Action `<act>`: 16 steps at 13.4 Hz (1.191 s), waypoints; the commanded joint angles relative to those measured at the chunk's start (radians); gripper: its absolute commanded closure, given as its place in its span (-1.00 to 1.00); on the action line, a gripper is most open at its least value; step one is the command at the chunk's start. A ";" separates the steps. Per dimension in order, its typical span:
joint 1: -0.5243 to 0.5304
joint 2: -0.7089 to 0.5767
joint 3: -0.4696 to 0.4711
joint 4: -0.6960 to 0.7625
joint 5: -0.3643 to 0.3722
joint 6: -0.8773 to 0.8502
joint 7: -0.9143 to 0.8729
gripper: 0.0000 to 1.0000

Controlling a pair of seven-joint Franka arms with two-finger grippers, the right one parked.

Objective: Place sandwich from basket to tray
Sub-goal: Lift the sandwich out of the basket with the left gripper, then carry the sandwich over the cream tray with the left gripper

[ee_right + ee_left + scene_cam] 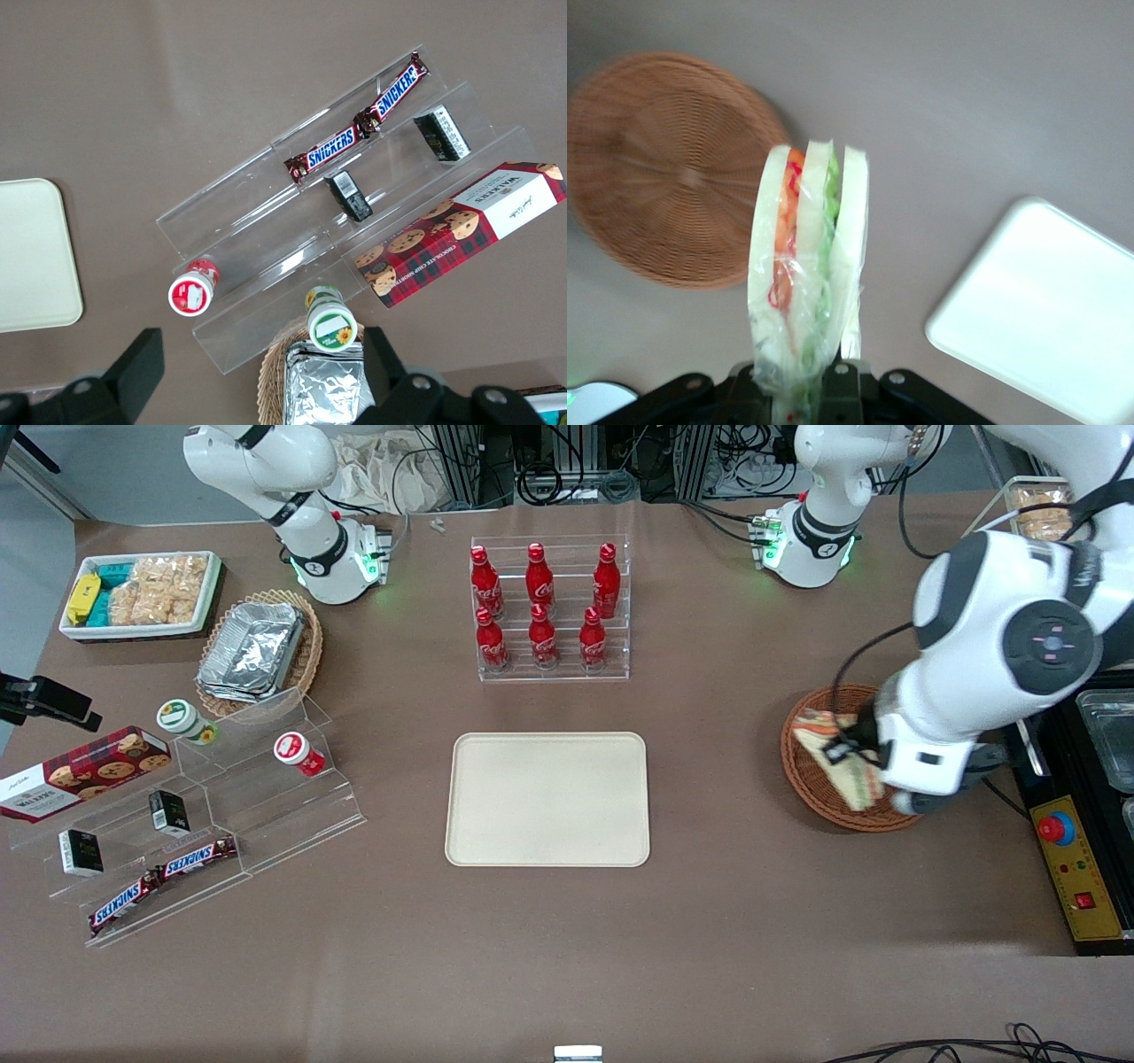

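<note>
My left gripper (843, 751) is shut on the sandwich (813, 731), a wrapped wedge of pale bread with green and red-orange filling. It holds the sandwich above the round reddish-brown wicker basket (802, 775) at the working arm's end of the table. In the left wrist view the sandwich (806, 257) stands out from the gripper (811, 382), clear of the basket (664, 168), which shows nothing inside. The cream-beige tray (547, 797) lies flat at the table's middle with nothing on it, and its corner shows in the left wrist view (1045, 319).
A clear rack of red cola bottles (549, 611) stands farther from the front camera than the tray. A control box with a red button (1072, 868) sits beside the basket. An acrylic snack stand (204, 815), an oval basket of foil containers (257, 651) and a white bin (142, 593) lie toward the parked arm's end.
</note>
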 commanded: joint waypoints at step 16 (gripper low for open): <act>-0.358 0.610 -0.086 0.205 0.306 0.338 -0.079 0.06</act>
